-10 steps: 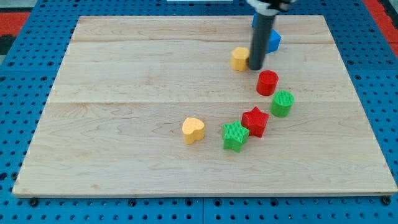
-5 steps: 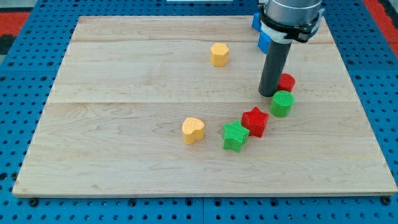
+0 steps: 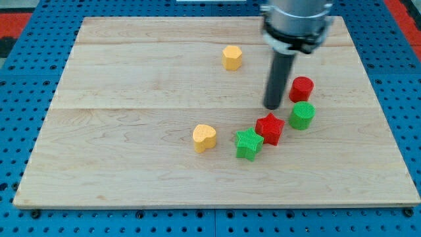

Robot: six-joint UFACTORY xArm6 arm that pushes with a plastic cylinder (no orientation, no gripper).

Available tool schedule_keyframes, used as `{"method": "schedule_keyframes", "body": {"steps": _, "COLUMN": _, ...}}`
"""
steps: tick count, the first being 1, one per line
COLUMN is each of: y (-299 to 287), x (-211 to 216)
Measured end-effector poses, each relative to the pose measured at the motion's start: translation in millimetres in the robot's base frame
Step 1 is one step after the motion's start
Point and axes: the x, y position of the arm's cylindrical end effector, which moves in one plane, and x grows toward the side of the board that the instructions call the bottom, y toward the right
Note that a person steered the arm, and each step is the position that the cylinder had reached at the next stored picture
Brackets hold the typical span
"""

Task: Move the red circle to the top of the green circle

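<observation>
- Your tip (image 3: pixel 273 106) is a bare rod, nothing gripped, just left of the red circle (image 3: pixel 301 88).
- Red circle sits directly above the green circle (image 3: pixel 302 115), nearly touching.
- Nudge gently; avoid the red star (image 3: pixel 270 128).

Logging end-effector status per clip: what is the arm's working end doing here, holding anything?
No claw: a bare rod, holding nothing.
My tip sits apart from the blocks, left of the red circle and above the red star.
</observation>
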Motion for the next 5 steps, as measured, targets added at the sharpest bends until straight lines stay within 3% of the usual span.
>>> {"method": "schedule_keyframes", "body": {"steps": 1, "y": -46.2, "x": 5.2}}
{"method": "schedule_keyframes", "body": {"steps": 2, "y": -48.0, "x": 45.8}}
{"method": "schedule_keyframes", "body": {"steps": 3, "y": -4.6, "x": 93.0}}
{"method": "schedule_keyframes", "body": {"steps": 4, "y": 3.5, "x": 93.8}}
{"method": "schedule_keyframes", "body": {"steps": 5, "y": -26.2, "x": 69.9}}
